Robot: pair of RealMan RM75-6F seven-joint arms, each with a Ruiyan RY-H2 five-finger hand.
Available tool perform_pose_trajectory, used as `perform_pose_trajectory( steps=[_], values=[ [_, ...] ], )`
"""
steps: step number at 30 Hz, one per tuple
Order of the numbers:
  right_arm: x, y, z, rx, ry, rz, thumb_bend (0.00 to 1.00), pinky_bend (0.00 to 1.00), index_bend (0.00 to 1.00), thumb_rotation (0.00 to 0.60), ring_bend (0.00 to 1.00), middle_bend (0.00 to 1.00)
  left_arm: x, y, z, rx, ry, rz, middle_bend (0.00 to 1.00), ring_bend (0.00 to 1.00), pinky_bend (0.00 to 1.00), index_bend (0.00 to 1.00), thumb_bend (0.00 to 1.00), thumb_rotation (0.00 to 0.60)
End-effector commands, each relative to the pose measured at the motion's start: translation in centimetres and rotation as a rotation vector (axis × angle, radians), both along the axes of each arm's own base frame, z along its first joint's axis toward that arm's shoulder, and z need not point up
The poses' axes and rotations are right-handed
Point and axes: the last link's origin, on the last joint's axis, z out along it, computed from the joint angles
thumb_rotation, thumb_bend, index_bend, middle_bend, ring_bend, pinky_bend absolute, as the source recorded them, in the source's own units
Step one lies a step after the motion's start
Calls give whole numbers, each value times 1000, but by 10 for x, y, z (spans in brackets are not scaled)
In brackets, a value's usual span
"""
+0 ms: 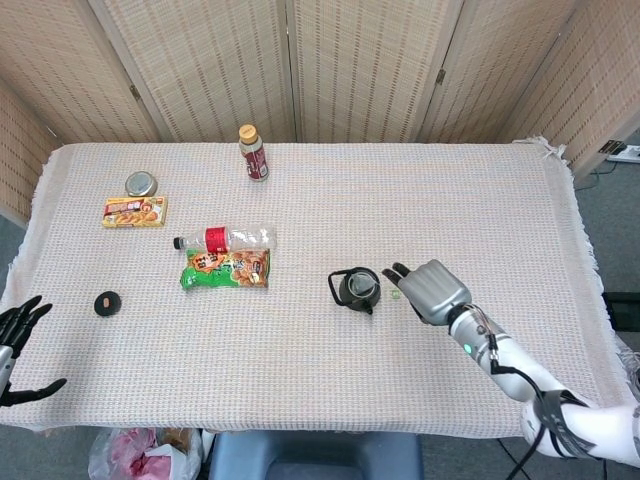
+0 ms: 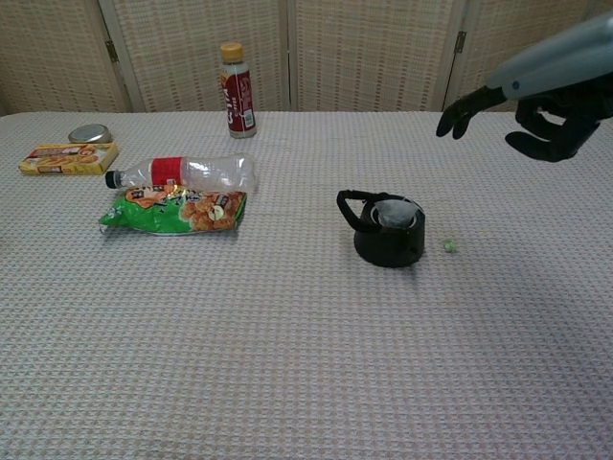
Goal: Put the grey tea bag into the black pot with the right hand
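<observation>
The black pot [image 1: 357, 289] [image 2: 388, 230] stands upright mid-table, lid off, handle to the left. Something grey shows in its open top; I cannot tell whether it is the tea bag. A tiny pale-green piece [image 2: 448, 245] [image 1: 396, 294] lies on the cloth just right of the pot. My right hand [image 1: 428, 289] [image 2: 536, 105] hovers above that piece, right of the pot. Its fingers are apart, point toward the pot, and hold nothing. My left hand [image 1: 15, 345] hangs at the table's near left edge, fingers spread and empty.
A clear plastic bottle [image 1: 225, 240] and a green snack bag [image 1: 225, 269] lie left of the pot. Further off are a brown bottle [image 1: 253, 152], a yellow box [image 1: 134, 211], a tin can [image 1: 140, 183] and a black disc [image 1: 107, 303].
</observation>
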Motion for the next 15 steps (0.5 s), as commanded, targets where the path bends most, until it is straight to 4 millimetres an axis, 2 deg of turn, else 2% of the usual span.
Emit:
perform_pose_trajectory(
  steps=[1, 9, 15],
  values=[
    [4, -13, -20, 31, 10, -18, 691, 813, 109, 600, 696, 91, -1, 0, 1, 2, -7, -1, 0, 0, 12, 0, 168, 600],
    [3, -20, -46, 72, 42, -8, 691, 800, 117, 600, 692, 110, -2, 1, 4, 6, -18, -2, 0, 0, 12, 0, 168, 600],
    [3, -23, -57, 69, 53, -4, 682, 787, 133, 600, 691, 110, -1, 1, 3, 0, -18, -9, 0, 0, 12, 0, 168, 600]
  ],
)
